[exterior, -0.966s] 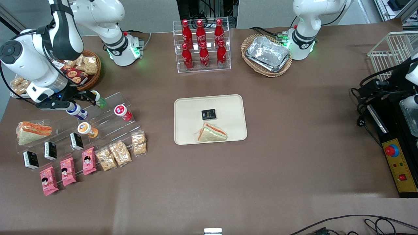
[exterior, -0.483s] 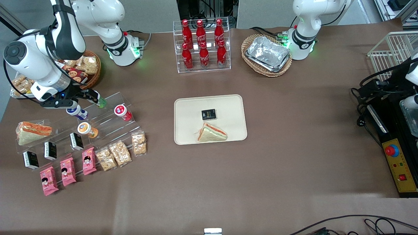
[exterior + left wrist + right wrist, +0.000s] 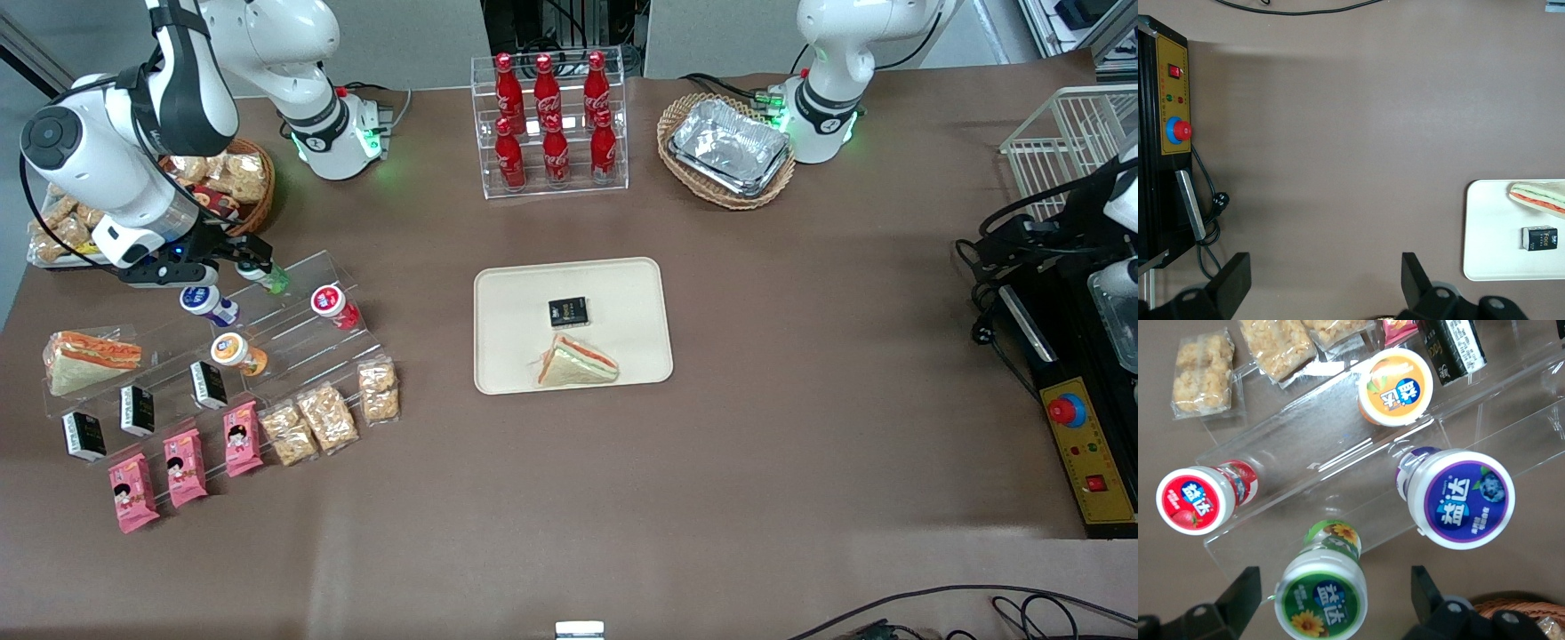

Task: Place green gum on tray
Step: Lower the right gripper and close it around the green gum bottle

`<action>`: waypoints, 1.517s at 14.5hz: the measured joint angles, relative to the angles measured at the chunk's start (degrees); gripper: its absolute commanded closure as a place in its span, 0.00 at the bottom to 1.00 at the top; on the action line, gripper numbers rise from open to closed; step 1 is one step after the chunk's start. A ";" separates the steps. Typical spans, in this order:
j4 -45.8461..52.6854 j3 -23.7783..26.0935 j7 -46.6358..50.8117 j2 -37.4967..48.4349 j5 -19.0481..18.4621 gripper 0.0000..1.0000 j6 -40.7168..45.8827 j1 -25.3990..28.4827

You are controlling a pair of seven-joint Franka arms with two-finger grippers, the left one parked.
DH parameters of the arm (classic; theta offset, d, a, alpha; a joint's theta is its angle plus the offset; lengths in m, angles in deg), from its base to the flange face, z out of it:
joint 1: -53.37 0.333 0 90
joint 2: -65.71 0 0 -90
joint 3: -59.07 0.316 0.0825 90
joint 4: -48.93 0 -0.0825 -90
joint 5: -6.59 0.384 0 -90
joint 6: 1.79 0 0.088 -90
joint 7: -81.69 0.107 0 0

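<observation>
The green gum (image 3: 1321, 595) stands on the top step of the clear rack (image 3: 1358, 487), well apart from the tray (image 3: 507, 293). The tool (image 3: 1331, 600) straddles it, spread wide. Light, stiff and probably slick, it is best pinched around its body under the lid.

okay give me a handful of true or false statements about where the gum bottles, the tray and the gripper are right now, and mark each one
1. The green gum stands between the open jaws of the gripper. True.
2. The green gum already lies on the tray. False: it is on the clear acrylic stand, toward the working arm's end of the table.
3. The tray holds a sandwich and a small black box. True.
4. The purple gum is gripped in the jaws. False: it stands free beside the green gum.
5. The orange gum sits nearer the front camera than the green gum. True.
</observation>
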 measured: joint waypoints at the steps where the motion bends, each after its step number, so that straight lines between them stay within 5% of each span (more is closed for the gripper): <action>1: -0.21 0.00 0.01 0.09 0.00 0.00 -0.07 0.00; 10: -2.90 0.45 1.90 0.10 0.00 0.06 -3.88 0.11; 11: -3.09 0.51 2.01 0.10 0.00 0.15 -4.17 0.15; 18: -3.29 0.51 2.19 0.12 0.00 0.30 -4.20 0.17; 22: -3.57 0.63 2.50 0.12 0.00 0.49 -3.97 0.17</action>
